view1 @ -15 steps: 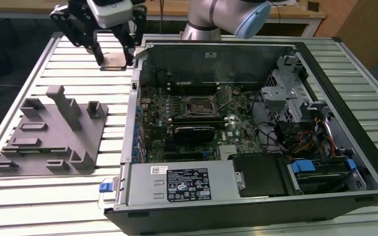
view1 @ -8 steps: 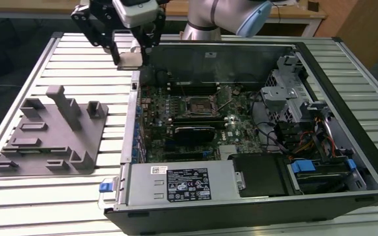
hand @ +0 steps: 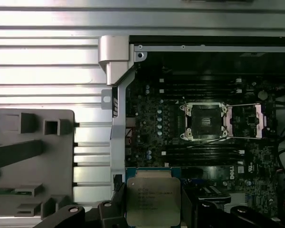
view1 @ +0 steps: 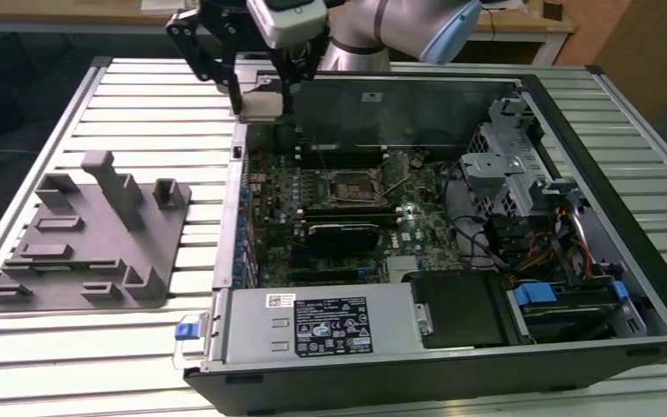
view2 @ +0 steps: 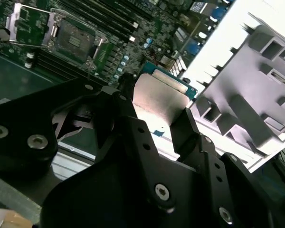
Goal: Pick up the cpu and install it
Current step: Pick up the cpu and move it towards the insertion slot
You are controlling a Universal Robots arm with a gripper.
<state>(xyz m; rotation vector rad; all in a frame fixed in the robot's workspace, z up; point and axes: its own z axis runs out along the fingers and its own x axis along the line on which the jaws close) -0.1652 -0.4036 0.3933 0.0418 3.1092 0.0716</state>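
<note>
Over the case wall (hand: 118, 133), gripper (view1: 261, 102) clamps cpu (hand: 153, 199); socket (hand: 203, 122) open.

Clear air is seen from the gripper (view1: 261, 97) clamping the cpu (view1: 261, 108), upper left in the exterior view, to the central socket (view1: 354, 185). Rightward, passage is open.

The claw (view1: 261, 95) hangs above the back corner of an open computer case (view1: 426, 109), black fingers clamped on a silvery chip (view1: 263, 108). Below it, toward the exterior view's right, lies the square socket (view1: 351, 184) (on the green board). Well off toward the exterior view's left, a grey stand (view1: 90, 239) rests on the slatted table (view1: 136, 113).
</note>
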